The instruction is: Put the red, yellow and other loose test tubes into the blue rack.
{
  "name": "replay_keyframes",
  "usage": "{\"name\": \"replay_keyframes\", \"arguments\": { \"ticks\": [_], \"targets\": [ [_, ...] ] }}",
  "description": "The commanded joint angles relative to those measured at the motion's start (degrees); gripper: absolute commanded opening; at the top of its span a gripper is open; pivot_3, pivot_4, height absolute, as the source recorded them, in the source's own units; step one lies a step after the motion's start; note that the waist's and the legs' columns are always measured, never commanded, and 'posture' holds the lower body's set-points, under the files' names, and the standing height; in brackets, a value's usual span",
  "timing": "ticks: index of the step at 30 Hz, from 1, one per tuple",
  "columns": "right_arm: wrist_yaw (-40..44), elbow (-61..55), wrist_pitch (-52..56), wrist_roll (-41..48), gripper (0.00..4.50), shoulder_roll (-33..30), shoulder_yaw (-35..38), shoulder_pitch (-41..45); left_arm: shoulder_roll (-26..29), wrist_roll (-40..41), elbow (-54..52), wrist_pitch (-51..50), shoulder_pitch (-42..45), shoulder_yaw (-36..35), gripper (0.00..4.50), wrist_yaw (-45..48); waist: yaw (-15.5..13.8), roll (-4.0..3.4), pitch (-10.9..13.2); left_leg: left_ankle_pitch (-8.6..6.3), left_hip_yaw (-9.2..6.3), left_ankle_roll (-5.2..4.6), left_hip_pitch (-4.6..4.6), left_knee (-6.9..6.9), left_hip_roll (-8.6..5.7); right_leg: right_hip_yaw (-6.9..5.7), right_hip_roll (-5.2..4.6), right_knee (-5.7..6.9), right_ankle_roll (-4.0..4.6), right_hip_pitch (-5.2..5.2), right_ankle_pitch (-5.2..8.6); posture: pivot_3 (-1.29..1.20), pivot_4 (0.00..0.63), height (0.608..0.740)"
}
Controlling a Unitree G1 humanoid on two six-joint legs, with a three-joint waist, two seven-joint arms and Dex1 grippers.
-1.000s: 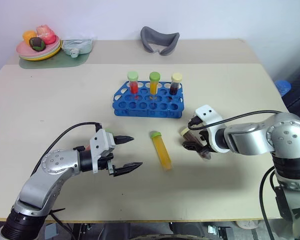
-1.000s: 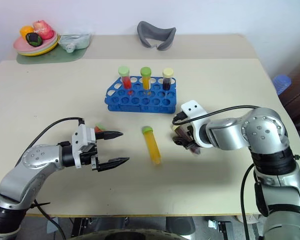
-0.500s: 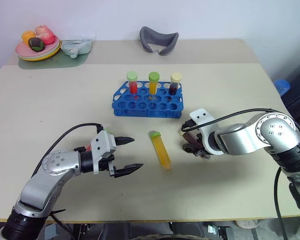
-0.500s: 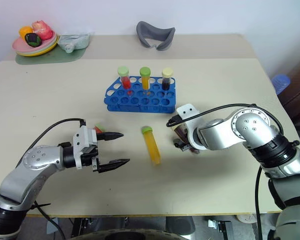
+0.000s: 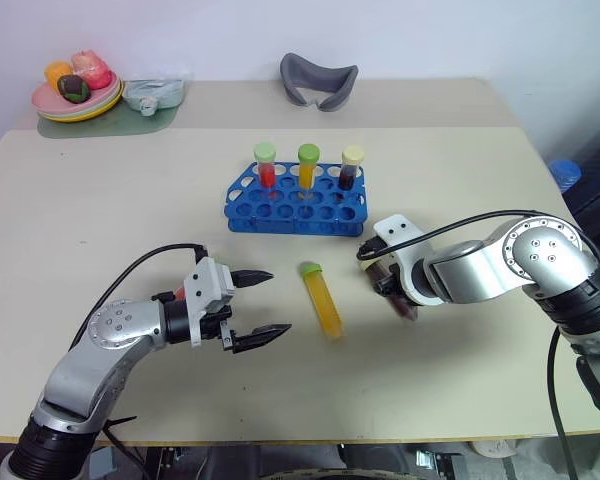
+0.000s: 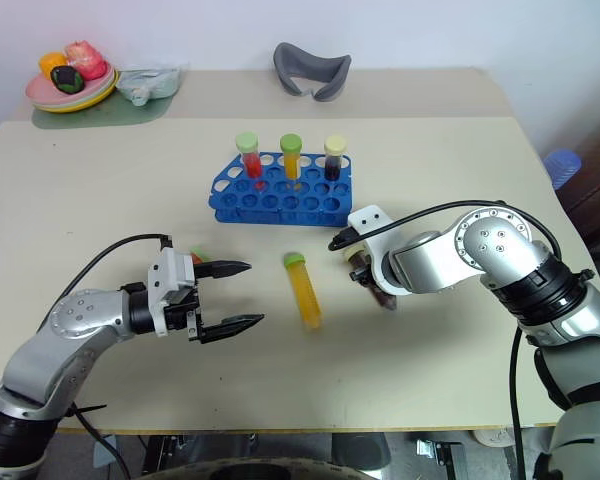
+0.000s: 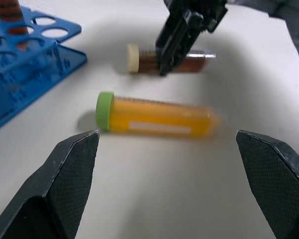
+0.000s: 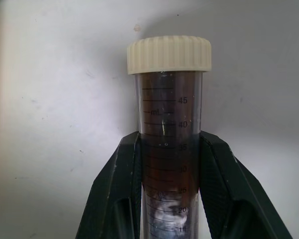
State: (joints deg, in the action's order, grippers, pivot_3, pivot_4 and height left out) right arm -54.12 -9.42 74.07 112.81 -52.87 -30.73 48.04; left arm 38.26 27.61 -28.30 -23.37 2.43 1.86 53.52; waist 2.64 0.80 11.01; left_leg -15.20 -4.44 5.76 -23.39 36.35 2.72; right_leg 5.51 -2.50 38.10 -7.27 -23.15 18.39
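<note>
The right gripper [image 8: 165, 164] has its two black fingers closed around the clear plastic tube of dark brown liquid with a pale cap [image 8: 168, 119], which lies on the beige table [image 5: 100, 200], near the low bright-blue plastic rack with round holes [image 5: 296, 202]. The picking-up step looks in hand. Next, I think, it must lift the tube, stand it upright and lower it into a free hole. The left gripper [image 5: 258, 307] waits wide open, holding nothing, beside the yellow-orange tube with a green cap [image 5: 322, 299].

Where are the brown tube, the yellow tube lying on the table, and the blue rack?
brown tube [image 8: 169, 134], right wrist view, on its body between the fingers.
yellow tube [image 5: 325, 303], left eye view, on its body.
blue rack [image 5: 242, 212], left eye view, on its left front edge.
</note>
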Motion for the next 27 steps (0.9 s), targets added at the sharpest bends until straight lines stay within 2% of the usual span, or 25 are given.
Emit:
{"name": "replay_keyframes", "arguments": {
  "ticks": [1, 3, 4, 7, 9, 12, 17, 21, 27],
  "targets": [
    [1.68, -2.22, -0.31, -1.84, 1.22, -0.23, 1.24, 2.06, 0.37, 0.43, -1.63, 0.69, -0.64, -1.33, 4.50, -0.44, 0.02, 0.00, 0.00, 0.00, 0.00, 0.00, 0.00, 0.00, 0.00, 0.00, 0.00, 0.00, 0.00, 0.00, 0.00, 0.00, 0.150, 0.740],
    [5.38, -4.80, -0.26, -5.68, 1.22, 0.05, 3.87, 2.93, 0.51, 0.18, -1.25, 0.86, -1.30, -2.45, 4.50, -1.11, 0.01, -0.01, 0.01, 0.00, 0.00, 0.00, 0.00, 0.00, 0.00, 0.00, 0.00, 0.01, 0.00, -0.02, 0.00, 0.00, 0.150, 0.740],
    [10.16, -8.06, -1.23, -10.87, 1.22, 0.11, 6.13, 2.91, 0.52, 0.31, -0.70, 0.86, -1.79, -3.80, 4.50, -1.75, 0.01, -0.02, 0.01, 0.00, 0.00, 0.00, -0.01, -0.01, 0.00, 0.00, 0.00, 0.01, 0.00, -0.04, 0.00, 0.00, 0.150, 0.740],
    [29.35, -19.96, -16.86, -32.40, 1.22, -0.29, 14.83, -3.16, 0.79, 0.07, 1.04, 1.70, -4.72, -7.98, 4.50, -3.18, -0.15, -0.04, 0.01, 0.00, -0.01, 0.00, -0.06, -0.05, 0.01, 0.00, 0.02, 0.01, 0.00, -0.16, 0.00, 0.00, 0.150, 0.740],
    [36.33, -22.10, -23.44, -41.24, 1.22, 0.66, 17.31, -7.53, 0.61, -0.34, 1.67, 2.21, -5.63, -8.71, 4.50, -3.57, -0.30, -0.01, -0.02, 0.00, -0.04, 0.00, -0.06, -0.12, 0.01, -0.04, 0.01, -0.02, -0.01, -0.14, 0.01, 0.00, 0.150, 0.740],
    [43.14, -20.33, -35.32, -55.03, 1.22, 6.90, 18.17, -13.17, -0.30, -0.51, 2.18, 2.68, -5.17, -8.00, 4.50, -3.90, -0.37, 0.08, -0.07, 0.00, -0.04, 0.00, -0.05, -0.02, -0.01, -0.07, -0.04, -0.07, -0.01, -0.01, 0.00, 0.00, 0.150, 0.740],
    [49.01, -13.18, -49.01, -74.55, 1.22, 18.96, 15.06, -17.93, -2.23, -1.14, 3.13, 3.01, -2.57, -6.69, 4.50, -5.18, 0.08, 0.04, -0.05, 0.00, -0.02, 0.01, -0.02, 0.09, 0.00, -0.04, 0.00, 0.07, 0.00, -0.01, -0.01, 0.00, 0.150, 0.740],
    [51.07, -5.80, -59.64, -86.71, 1.22, 27.32, 14.93, -19.98, -3.03, -1.08, 3.14, 2.63, -1.34, -6.25, 4.50, -5.66, 0.10, 0.03, -0.05, 0.01, -0.02, 0.01, 0.01, 0.06, -0.01, -0.03, 0.01, 0.11, 0.00, -0.03, -0.01, 0.00, 0.150, 0.740],
    [55.10, 2.47, -66.80, -94.64, 1.22, 34.68, 17.13, -20.71, -3.25, -0.57, 2.28, 2.01, -0.93, -5.94, 4.50, -6.10, 0.03, 0.02, -0.04, 0.01, -0.01, 0.02, 0.01, 0.07, -0.01, -0.03, 0.00, 0.13, 0.00, -0.03, -0.01, 0.00, 0.150, 0.740]
  ]
}}
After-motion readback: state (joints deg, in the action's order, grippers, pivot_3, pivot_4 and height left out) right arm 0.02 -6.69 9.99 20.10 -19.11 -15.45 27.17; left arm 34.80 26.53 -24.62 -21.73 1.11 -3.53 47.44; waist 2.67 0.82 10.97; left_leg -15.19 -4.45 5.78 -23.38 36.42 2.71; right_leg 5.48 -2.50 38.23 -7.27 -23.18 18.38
